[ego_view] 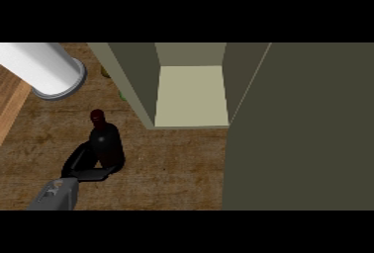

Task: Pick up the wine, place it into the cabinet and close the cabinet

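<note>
Standing at lower left of the frame, the wine bottle rests upright on the brown counter, its dark red cap toward the top of the picture. The left hand, entering on a grey forearm from the lower left edge, is curled around the bottle's lower body, fingers on its left flank and thumb under its base side; this wrap suits a lift that keeps the bottle vertical. Whether the bottle has cleared the counter cannot be told from so steep a view. The right hand is nowhere in the frame. At upper centre stands the cabinet, open, its pale shelf floor bare and facing the bottle, so the route runs up and to the right. The large dark panel filling the right side is probably the cabinet door, swung wide to free the opening. A white cylinder lies at upper left, well apart from the route. Placing and closing are judged not yet done.
</note>
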Robot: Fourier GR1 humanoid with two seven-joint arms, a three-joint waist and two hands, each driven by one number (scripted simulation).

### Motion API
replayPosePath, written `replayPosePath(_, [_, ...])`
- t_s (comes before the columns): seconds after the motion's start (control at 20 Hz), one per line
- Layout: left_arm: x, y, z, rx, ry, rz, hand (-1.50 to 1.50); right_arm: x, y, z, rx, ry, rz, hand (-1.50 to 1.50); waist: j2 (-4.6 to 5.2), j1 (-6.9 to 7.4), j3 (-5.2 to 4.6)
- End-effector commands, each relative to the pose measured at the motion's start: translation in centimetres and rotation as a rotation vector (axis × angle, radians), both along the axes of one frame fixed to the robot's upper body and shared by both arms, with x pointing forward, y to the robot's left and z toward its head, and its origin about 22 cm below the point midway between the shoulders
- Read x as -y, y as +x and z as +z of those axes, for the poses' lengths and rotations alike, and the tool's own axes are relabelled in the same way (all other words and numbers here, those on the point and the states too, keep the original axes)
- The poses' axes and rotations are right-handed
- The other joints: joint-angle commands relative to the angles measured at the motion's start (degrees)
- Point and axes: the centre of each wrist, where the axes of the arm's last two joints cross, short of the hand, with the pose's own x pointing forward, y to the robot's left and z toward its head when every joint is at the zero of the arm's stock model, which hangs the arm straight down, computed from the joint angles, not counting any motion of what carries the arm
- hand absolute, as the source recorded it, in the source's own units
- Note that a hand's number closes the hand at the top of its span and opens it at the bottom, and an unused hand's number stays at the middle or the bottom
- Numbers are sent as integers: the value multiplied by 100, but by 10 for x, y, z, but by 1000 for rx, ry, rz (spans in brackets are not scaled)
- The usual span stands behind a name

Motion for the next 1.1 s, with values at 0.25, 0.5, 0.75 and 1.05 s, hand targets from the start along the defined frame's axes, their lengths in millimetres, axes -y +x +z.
replayPosePath(0.25, [3,-9,-8,59,-124,-95,150,-2,14,1,3,1,7,-150,21,7,-7])
replayPosePath(0.5, [31,-61,-43,95,-91,165,150,2,6,-3,-7,-21,-42,-150,-42,143,12])
replayPosePath(0.75, [32,-107,-59,116,-99,333,150,3,9,0,-19,-25,-38,-150,-47,177,16])
replayPosePath(1.05, [32,-107,-46,166,-164,347,150,0,6,4,-8,-14,-33,-150,-52,161,18])
